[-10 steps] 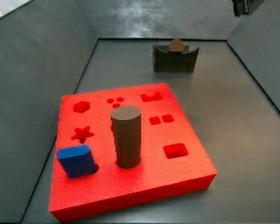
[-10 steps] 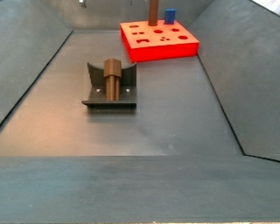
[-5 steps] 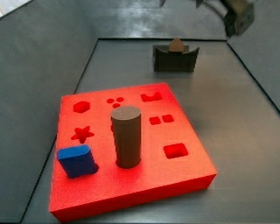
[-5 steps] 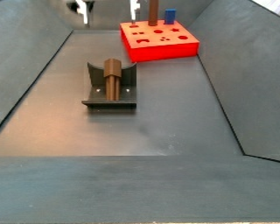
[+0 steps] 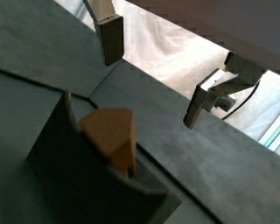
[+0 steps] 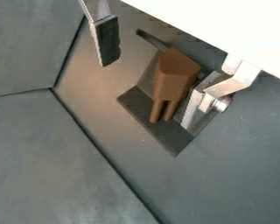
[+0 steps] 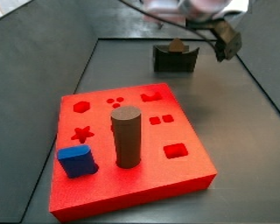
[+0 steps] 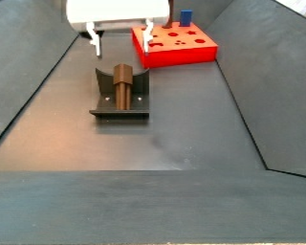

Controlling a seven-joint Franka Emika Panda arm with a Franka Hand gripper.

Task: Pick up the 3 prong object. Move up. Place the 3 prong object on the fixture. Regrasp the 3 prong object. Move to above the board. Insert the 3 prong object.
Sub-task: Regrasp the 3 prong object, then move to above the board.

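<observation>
Three-prong object (image 8: 121,84) lies in the notch of the fixture (image 8: 121,107), a brown piece resting along the dark bracket with nothing gripping it; in a side view it shows as a small brown tip (image 7: 177,45) poking above the fixture's top (image 7: 175,59). Both wrist views show the same piece seated in the dark block, its brown body (image 6: 171,80) with the short prongs pointing down into the bracket (image 6: 149,107), and its wedge-like end (image 5: 111,136) rising from the fixture (image 5: 84,175). The gripper (image 8: 118,36) hangs above and just behind the fixture, its white body low over the table (image 8: 182,134), and its jaws stand released and wide apart, holding nothing. One finger (image 6: 108,40) and its partner (image 6: 213,96) hang above and behind the object without touching it. The red board (image 7: 130,153) lies well apart from the fixture, carrying a tall dark brown cylinder (image 7: 126,138) and a blue block (image 7: 76,161) in its cut-outs. In a side view the board (image 8: 178,46) sits beside the gripper, toward the far end of the table.
</observation>
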